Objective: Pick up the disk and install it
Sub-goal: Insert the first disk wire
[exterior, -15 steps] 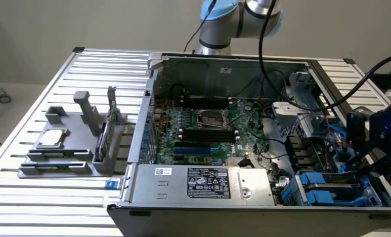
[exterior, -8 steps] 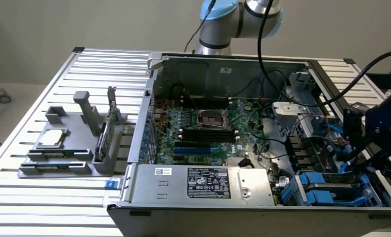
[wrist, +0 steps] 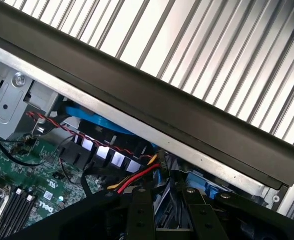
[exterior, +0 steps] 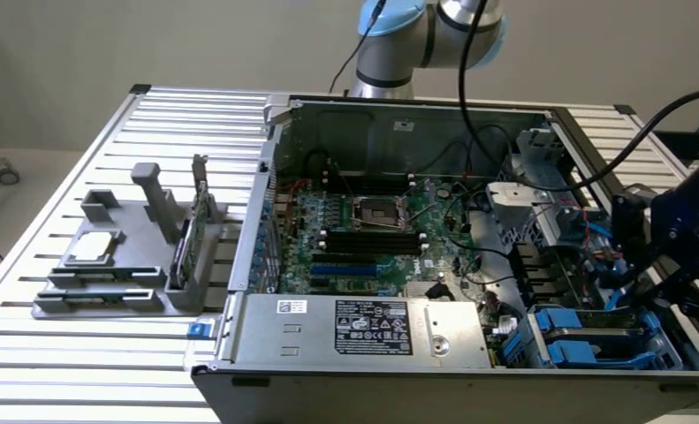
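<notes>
Disk (exterior: 579, 340): blue carrier rails, in case (exterior: 361, 331) corner bay; hand (wrist: 169, 220) above bay, grip cannot tell.

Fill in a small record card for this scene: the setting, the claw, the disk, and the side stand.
setting: open computer case on a slatted metal table
claw: over the case's edge at the exterior view's right
disk: blue-railed, inside the case near the claw; held or not, unclear
side stand: grey holder with a chip and green card
</notes>
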Robot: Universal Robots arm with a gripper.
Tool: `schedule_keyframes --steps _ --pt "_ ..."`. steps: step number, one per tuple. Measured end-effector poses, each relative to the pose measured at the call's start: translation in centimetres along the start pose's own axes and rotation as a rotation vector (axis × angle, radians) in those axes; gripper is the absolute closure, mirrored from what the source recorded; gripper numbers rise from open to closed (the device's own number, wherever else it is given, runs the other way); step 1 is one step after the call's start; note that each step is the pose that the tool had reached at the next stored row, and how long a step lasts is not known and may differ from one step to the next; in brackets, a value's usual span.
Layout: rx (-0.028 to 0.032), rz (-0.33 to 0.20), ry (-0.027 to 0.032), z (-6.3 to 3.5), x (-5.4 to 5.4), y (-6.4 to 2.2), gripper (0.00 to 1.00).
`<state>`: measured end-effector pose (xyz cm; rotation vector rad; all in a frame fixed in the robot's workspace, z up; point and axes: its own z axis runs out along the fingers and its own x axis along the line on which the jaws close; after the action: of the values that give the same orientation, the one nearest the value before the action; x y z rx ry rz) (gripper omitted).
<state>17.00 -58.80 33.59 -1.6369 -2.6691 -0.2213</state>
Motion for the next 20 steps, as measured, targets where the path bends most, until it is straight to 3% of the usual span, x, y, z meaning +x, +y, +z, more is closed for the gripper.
schedule_keyframes --steps 8,13,20 --pt "0.0049 -0.062 0.0071 -0.22 0.1 -0.11 0.72" --pt "0.0059 -0.073 0.0086 -1.46 0.0 -0.04 0.72" --pt "0.0075 -0.076 0.0095 -2.06 -0.8 -0.40 0.72"
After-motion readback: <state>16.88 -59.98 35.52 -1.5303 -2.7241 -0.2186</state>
